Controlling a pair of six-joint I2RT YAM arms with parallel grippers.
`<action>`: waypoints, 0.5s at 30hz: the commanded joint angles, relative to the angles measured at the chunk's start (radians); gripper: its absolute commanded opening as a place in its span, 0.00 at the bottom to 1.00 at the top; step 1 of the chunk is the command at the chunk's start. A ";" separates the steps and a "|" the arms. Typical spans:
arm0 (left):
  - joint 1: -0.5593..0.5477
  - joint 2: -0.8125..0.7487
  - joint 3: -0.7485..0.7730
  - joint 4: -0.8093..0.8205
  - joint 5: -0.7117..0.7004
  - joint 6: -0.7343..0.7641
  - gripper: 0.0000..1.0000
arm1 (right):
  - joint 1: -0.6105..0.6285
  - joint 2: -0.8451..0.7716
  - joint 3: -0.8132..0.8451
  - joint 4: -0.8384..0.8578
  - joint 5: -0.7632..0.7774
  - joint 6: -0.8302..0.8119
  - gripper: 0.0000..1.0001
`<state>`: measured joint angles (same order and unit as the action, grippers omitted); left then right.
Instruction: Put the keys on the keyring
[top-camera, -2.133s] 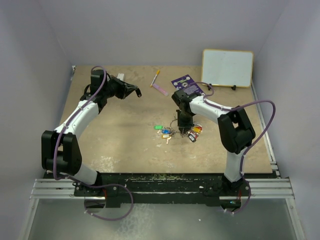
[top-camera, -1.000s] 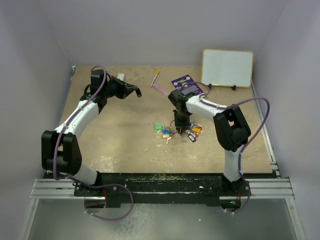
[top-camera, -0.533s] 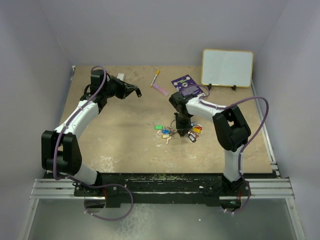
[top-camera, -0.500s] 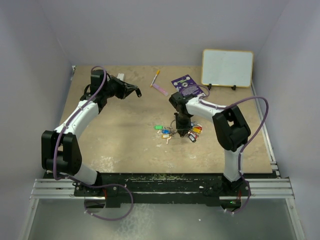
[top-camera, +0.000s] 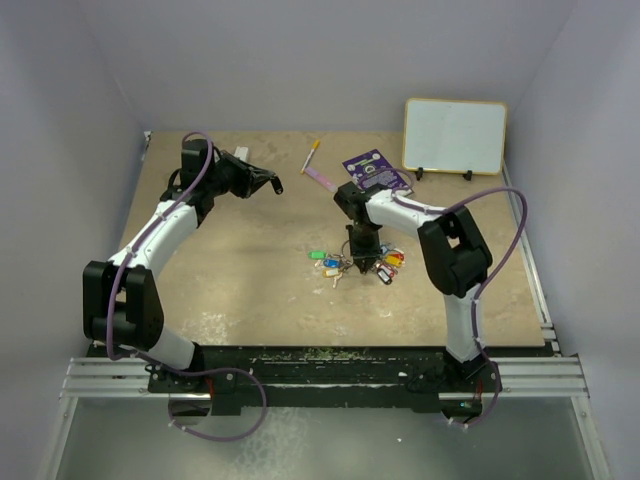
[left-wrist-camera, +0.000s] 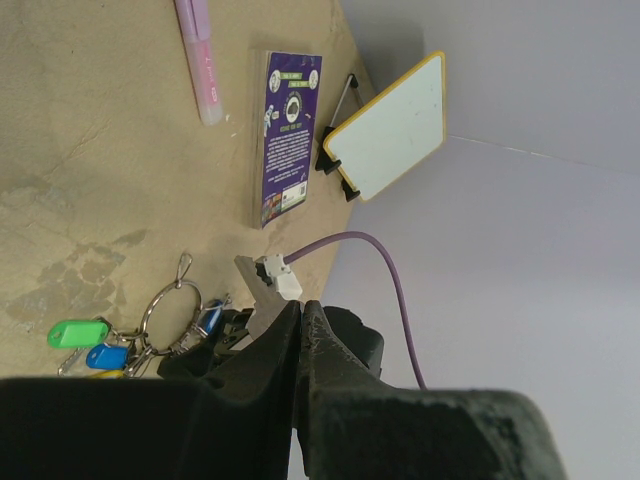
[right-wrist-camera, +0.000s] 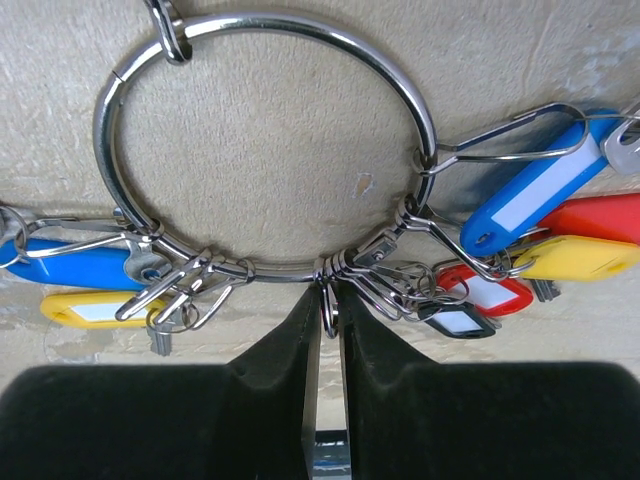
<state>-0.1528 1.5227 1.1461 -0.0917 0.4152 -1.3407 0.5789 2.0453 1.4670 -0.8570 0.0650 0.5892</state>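
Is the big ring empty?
No, keys with blue, yellow and red tags hang on the ring.

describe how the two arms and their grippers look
The left arm and right arm match: white links between bulky black joints. A thin purple cable loops loosely along each. The left gripper and right gripper are matte black, each with two wedge-shaped fingers tapering to narrow tips. No markings show.
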 joint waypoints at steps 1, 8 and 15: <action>0.002 -0.018 -0.005 0.043 0.005 0.009 0.04 | 0.004 0.012 0.037 -0.003 0.040 0.000 0.17; 0.001 -0.021 -0.008 0.044 0.008 0.007 0.04 | 0.004 0.040 0.032 -0.003 0.030 0.079 0.00; 0.001 -0.022 -0.005 0.045 0.011 0.005 0.04 | 0.003 -0.010 -0.029 0.056 -0.090 0.315 0.00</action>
<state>-0.1528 1.5227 1.1461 -0.0914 0.4156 -1.3411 0.5770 2.0556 1.4799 -0.8642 0.0563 0.7250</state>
